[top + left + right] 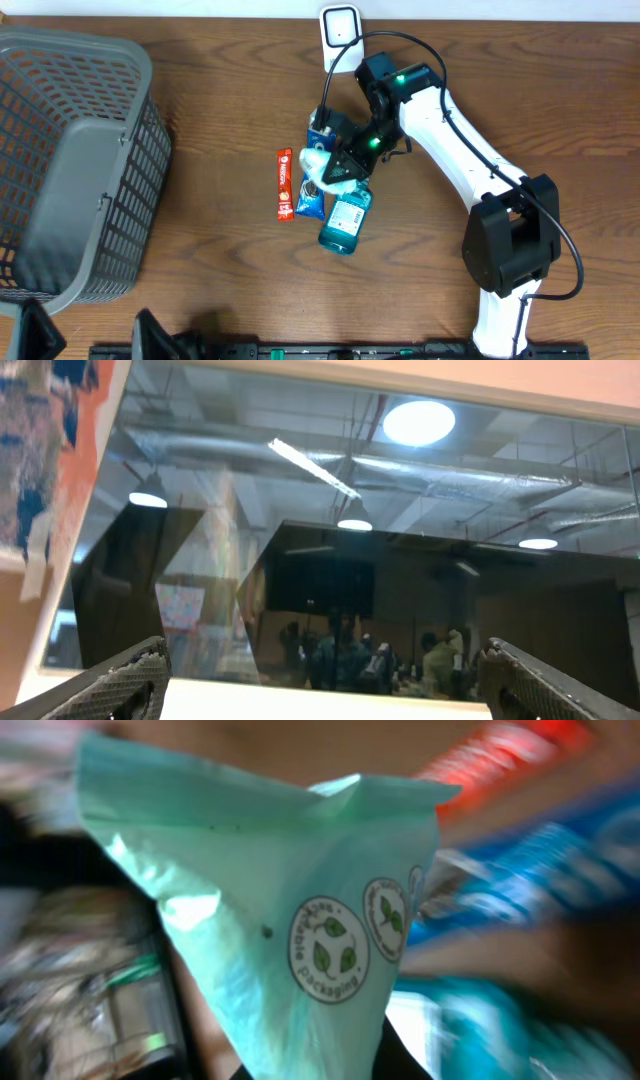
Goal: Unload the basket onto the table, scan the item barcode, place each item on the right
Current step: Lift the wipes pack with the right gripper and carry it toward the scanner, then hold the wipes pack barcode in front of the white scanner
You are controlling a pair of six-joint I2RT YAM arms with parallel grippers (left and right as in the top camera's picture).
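On the worktop (230, 90), a basket (140, 200) fills the frame's left and a scanner (340, 30) stands top centre. At centre, a stick packet (285, 184) lies left of a pouch (310, 203), with a bag (318, 160) just above it in frame and a bottle (345, 222) lower right.

Brown wooden table (220, 110), dark glass (560, 610), perhaps a window, round ceiling lamps (418, 422) lit

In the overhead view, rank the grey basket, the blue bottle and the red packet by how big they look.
1. grey basket, by far
2. blue bottle, its top hidden
3. red packet, about as long but much narrower
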